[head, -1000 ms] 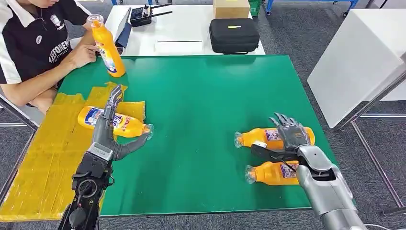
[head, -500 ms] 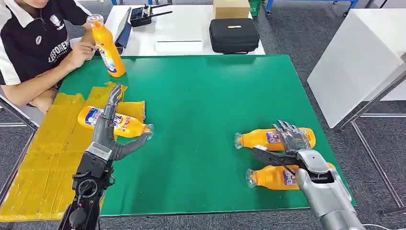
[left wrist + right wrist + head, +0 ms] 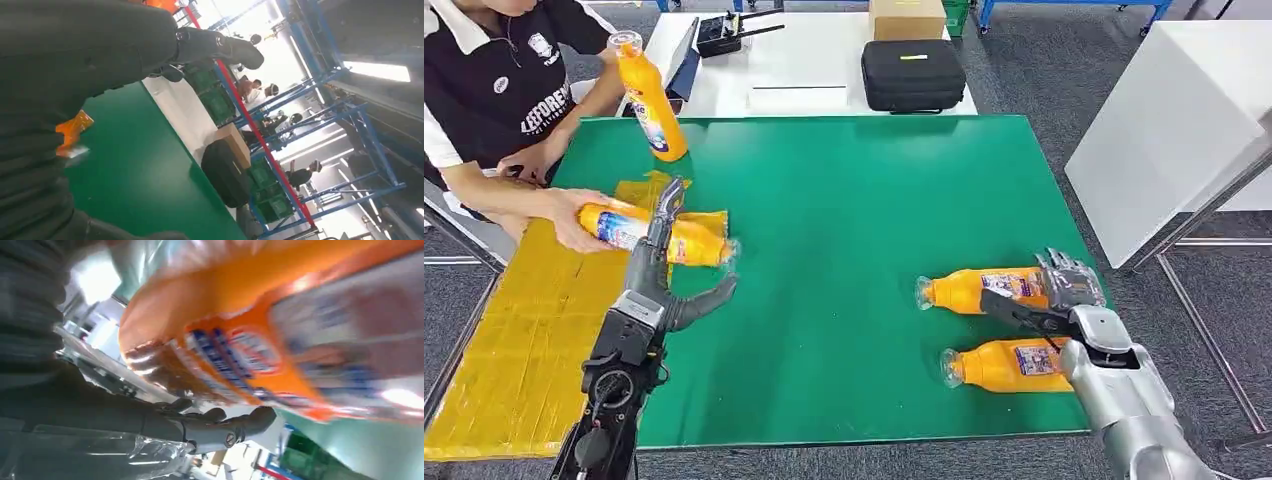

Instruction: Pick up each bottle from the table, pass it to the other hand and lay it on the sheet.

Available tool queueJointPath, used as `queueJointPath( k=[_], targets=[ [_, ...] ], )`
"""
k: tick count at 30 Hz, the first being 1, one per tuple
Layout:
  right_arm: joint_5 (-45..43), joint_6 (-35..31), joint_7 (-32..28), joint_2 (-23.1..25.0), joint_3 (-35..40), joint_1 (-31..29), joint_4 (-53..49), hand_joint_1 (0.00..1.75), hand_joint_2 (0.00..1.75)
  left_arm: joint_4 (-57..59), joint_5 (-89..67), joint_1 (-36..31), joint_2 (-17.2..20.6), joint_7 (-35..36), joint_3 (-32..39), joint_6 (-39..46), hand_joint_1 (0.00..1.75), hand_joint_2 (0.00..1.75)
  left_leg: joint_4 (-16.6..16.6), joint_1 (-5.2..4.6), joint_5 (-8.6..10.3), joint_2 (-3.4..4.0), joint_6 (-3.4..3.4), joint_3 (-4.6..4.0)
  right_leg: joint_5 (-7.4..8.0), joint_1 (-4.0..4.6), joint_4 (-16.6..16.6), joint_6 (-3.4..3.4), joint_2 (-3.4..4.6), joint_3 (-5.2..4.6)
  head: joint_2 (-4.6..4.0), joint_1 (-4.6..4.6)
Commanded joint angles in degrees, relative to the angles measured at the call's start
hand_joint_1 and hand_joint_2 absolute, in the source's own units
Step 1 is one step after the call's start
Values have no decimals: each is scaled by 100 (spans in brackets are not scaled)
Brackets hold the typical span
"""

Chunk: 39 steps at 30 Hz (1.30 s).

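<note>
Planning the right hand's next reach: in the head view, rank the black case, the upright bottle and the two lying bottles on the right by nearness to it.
1. Farther lying bottle, under the right hand.
2. Nearer lying bottle, beside the wrist.
3. Black case, white table behind.
4. Upright bottle, far left corner.

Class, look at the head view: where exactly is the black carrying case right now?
The black carrying case sits on the white table beyond the green table's far edge, just in front of the cardboard box.
</note>
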Motion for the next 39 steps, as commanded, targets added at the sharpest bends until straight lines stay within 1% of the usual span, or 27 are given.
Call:
queueJointPath(
  k=[1, 4, 9, 10, 11, 16, 17, 20, 23, 24, 25, 26, 32, 33, 34, 35, 36, 39],
  targets=[
    [203, -242, 219, 163, -302, -193, 1112, 0, 175, 582, 32, -152, -7, 22, -173, 16, 0, 175, -2, 9, -1, -4, -14, 12, 2, 10, -8, -10, -12, 16, 0, 0],
    [230, -298, 256, 202, -306, -164, 1153, 0, 175, 625, 26, -97, -1, 5, -205, 22, 0, 175, -6, 12, -1, -9, -20, 22, 1, 14, -15, -16, -21, 29, 0, 0],
    [230, -298, 256, 202, -306, -164, 1153, 0, 175, 625, 26, -97, -1, 5, -205, 22, 0, 175, -3, 9, 0, -4, -14, 23, 3, 11, -15, -11, -13, 30, 0, -2],
    [230, -298, 256, 202, -306, -164, 1153, 0, 175, 625, 26, -97, -1, 5, -205, 22, 0, 175, -3, 17, 0, -5, -29, 27, 5, 19, -19, -24, -23, 38, 0, 0],
    [230, -298, 256, 202, -306, -164, 1153, 0, 175, 625, 26, -97, -1, 5, -205, 22, 0, 175, -3, 11, 4, -7, -12, 22, 5, 12, -18, -11, -16, 32, 0, -2],
    [230, -298, 256, 202, -306, -164, 1153, 0, 175, 625, 26, -97, -1, 5, -205, 22, 0, 175, -4, 12, 9, -7, -11, 21, 11, 14, -24, -17, -19, 33, 0, -2],
    [230, -298, 256, 202, -306, -164, 1153, 0, 175, 625, 26, -97, -1, 5, -205, 22, 0, 175, -3, 10, 10, -6, 0, 21, 11, 11, -21, -9, -14, 32, 0, 0],
    [230, -298, 256, 202, -306, -164, 1153, 0, 175, 625, 26, -97, -1, 5, -205, 22, 0, 175, -4, 14, 10, -6, -12, 23, 13, 16, -25, -21, -21, 35, 0, -2],
    [232, -304, 258, 203, -318, -180, 1171, 0, 175, 637, 26, -107, -3, 4, -209, 26, 0, 175, -3, 10, 11, -6, 1, 21, 15, 11, -23, -14, -15, 33, 0, -2],
    [232, -369, 228, 225, -364, -187, 1205, 40, 175, 658, 25, -114, -4, 2, -218, 28, 0, 175, -5, 12, 12, -6, -4, 23, 16, 14, -26, -18, -18, 36, 0, 0],
    [243, -406, 196, 236, -387, -198, 1241, 148, 175, 670, 24, -117, -3, -1, -224, 32, 0, 175, -3, 14, 11, -7, -9, 23, 15, 16, -26, -22, -22, 37, 0, -2],
    [216, -451, 151, 252, -424, -191, 1253, 175, 175, 685, 23, -131, -7, -5, -230, 36, 0, 175, -4, 10, 13, -7, 1, 22, 15, 11, -25, -15, -16, 35, 0, -2],
    [268, -542, -67, 268, -455, -183, 1310, 175, 175, 756, 25, -231, -15, -14, -252, 42, 0, 175, -2, 11, 13, -7, -6, 18, 22, 14, -25, -19, -21, 30, 0, 0],
    [306, -562, -127, 273, -415, -175, 1300, 175, 175, 769, 33, -251, -17, -17, -248, 39, 0, 175, -1, 8, 13, -7, 2, 17, 21, 12, -24, -13, -17, 28, 0, -2],
    [336, -602, -192, 290, -386, -173, 1287, 171, 175, 778, 39, -263, -16, -20, -246, 37, 0, 175, 0, 10, 13, -6, -3, 18, 22, 14, -24, -17, -19, 29, 0, 0],
    [355, -629, -214, 324, -361, -177, 1272, 45, 175, 778, 46, -271, -12, -23, -241, 35, 0, 175, -2, 7, 13, -1, 3, 18, 23, 10, -23, -13, -11, 27, 0, -2],
    [473, -704, -295, 354, -239, -202, 1224, 0, 175, 775, 86, -319, -6, -44, -234, 16, 0, 175, -2, 9, 13, -1, -2, 19, 23, 13, -25, -17, -14, 29, 0, -2],
    [562, -851, -384, 458, -139, -294, 1148, 0, 175, 682, 128, -337, 5, -3, -227, 1, 0, 175, -1, 10, 12, 10, -5, 18, 25, 14, -23, -19, -5, 25, 0, 0]
  ],
)
